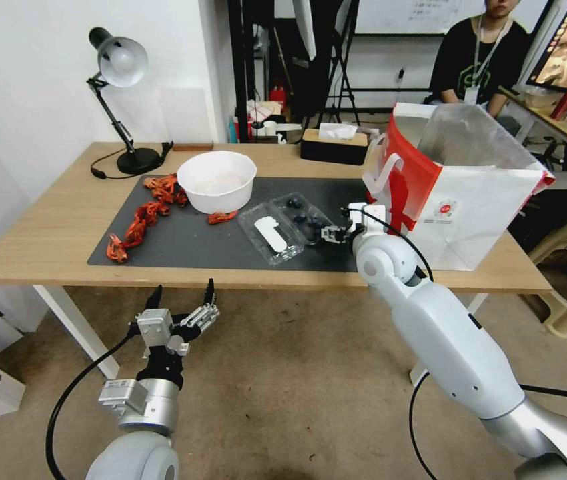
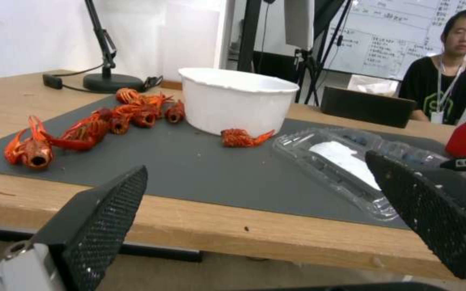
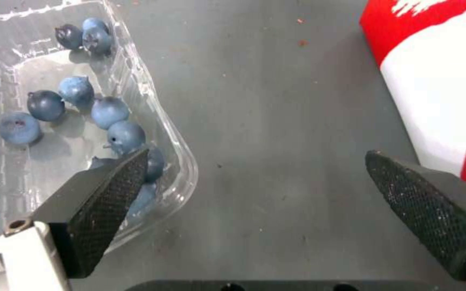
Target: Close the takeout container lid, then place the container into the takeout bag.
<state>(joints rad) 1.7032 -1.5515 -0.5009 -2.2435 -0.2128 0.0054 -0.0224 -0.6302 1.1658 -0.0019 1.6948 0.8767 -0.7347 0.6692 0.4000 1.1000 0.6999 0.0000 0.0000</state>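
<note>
I see my right gripper [image 3: 255,194], textured black jaws spread wide, beside the open clear-plastic takeout container [image 1: 288,227] near the tabletop's front edge; left gripper [image 1: 182,298] hangs in front of that edge, jaws wide.

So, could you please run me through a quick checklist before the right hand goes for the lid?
1. Lid lying open, flat on the mat: ok.
2. Berries inside the container half: ok.
3. Right hand open: ok.
4. Right hand on the lid: not ok, it is beside the berry half, near the bag.
5. Bag upright, mouth open: ok.
6. Left hand open, in front of the table edge: ok.
</note>
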